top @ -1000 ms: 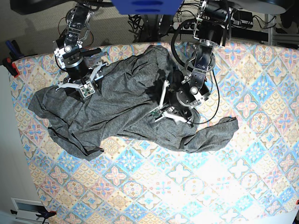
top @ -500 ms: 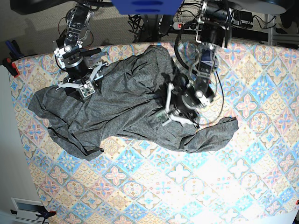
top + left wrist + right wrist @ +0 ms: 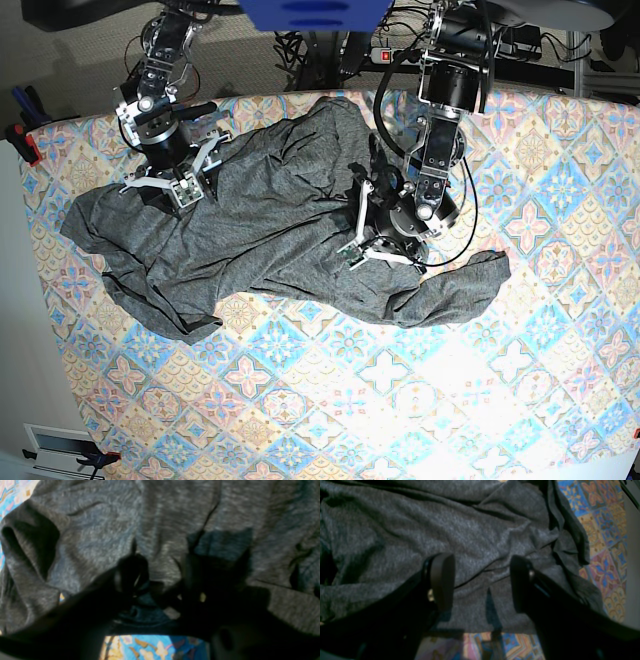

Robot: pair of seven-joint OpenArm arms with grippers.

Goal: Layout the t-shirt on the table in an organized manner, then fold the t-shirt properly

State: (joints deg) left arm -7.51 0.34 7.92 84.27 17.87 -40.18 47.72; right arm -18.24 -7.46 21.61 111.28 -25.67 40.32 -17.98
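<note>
Directly under the left gripper (image 3: 375, 240) the t-shirt (image 3: 270, 230) is lying crumpled, stretching long toward the right gripper (image 3: 172, 185); left grip unclear, right one is gaping over cloth.

Beyond the far edge, a beige carpeted floor (image 3: 70, 55) runs along the top of the base view. A blue panel (image 3: 315, 13) juts in at the top centre, and behind it a tangle of black cables (image 3: 310, 50) lies on the floor, with a white power strip (image 3: 390, 55) beside them — its switch shows red. At the far left sit a red clamp (image 3: 25, 140) and a blue-handled tool (image 3: 28, 105), close together. Dark equipment (image 3: 560, 50) lines the upper right corner. At the lower left — a white vent grille (image 3: 50, 440) and a small dark clamp (image 3: 95, 460) below it
</note>
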